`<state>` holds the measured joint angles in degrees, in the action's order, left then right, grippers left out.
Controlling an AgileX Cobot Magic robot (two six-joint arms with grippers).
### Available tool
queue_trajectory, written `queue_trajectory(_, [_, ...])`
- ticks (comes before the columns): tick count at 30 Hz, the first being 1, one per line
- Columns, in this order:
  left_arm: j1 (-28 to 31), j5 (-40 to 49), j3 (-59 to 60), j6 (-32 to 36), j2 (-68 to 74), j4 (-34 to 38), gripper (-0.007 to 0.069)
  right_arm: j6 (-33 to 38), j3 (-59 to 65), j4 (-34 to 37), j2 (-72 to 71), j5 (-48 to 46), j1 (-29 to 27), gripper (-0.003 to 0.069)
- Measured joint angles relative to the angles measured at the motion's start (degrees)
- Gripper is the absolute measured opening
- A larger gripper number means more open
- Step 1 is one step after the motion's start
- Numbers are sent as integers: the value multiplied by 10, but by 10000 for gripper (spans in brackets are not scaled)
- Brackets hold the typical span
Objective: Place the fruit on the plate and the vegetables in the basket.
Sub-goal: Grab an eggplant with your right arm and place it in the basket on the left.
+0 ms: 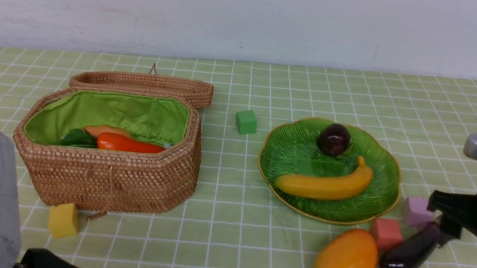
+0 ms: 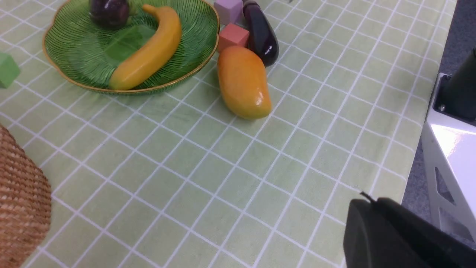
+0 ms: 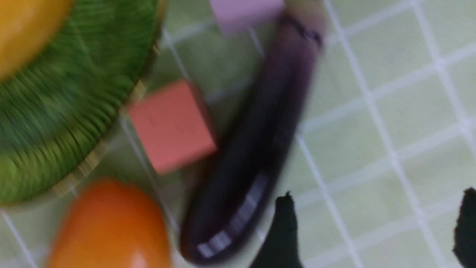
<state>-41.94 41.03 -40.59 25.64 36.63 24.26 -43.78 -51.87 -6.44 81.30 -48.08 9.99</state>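
Table inventory, as seen from the robot's side.

1. Tablecloth (image 1: 226, 215): pale green with white checks, covers the whole table.
2. Basket (image 1: 109, 176): woven wicker, green lining, stands open on the left. Its lid (image 1: 143, 84) lies flat just behind it, against the rear rim.
3. Inside the basket: long red pepper, lying lengthwise with a dark green vegetable to its left, and potato (image 1: 106, 130), partly hidden behind the red pepper.
4. Plate (image 1: 383, 170): ribbed green glass with a gold rim, stands on the right.
5. On the plate: banana (image 1: 325, 185), lying across the near half, and round dark fruit (image 1: 334, 139), at the far side, close to the banana's tip.
6. Mango (image 1: 346, 258): on the cloth, just in front of the plate, outside it.
7. Eggplant (image 1: 412, 251): on the cloth, just right of the mango, outside the basket.
8. Red cube (image 1: 386, 233): wedged between plate rim, mango and eggplant.
9. Lilac cube (image 1: 416, 210): beside the eggplant's stem end.
10. Green cube (image 1: 246, 122): between basket and plate.
11. Yellow cube (image 1: 63, 219): at the basket's near-left corner.
12. Right gripper (image 3: 373, 223): jaws spread wide, nothing between them. One fingertip (image 3: 284, 227) is just beside the eggplant; the blur hides whether it touches.
13. Left gripper (image 2: 386, 230): clenched, empty, raised at the near edge, well apart from everything.
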Motion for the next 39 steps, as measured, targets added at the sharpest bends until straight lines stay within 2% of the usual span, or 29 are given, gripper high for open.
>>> queue_trajectory(2, [0, 0, 0, 0, 0, 0, -13, 0, 1, 11, 20, 40, -9, 603])
queue_trajectory(5, [0, 0, 0, 0, 0, 1, -13, -1, 1, 35, 53, 87, -23, 596])
queue_trajectory(15, [0, 3, 0, 0, 0, 1, -13, -1, 1, 54, 132, 142, -30, 426])
queue_trajectory(24, [0, 5, 0, 0, 0, 1, -13, 4, 1, 56, 157, 139, -30, 362])
queue_trajectory(30, [0, 5, 0, 0, 0, 1, -13, 32, -3, 58, 158, 125, -30, 360])
queue_trajectory(39, [0, 8, 0, 0, 0, -1, -13, 67, -1, 48, 95, 24, -30, 360])
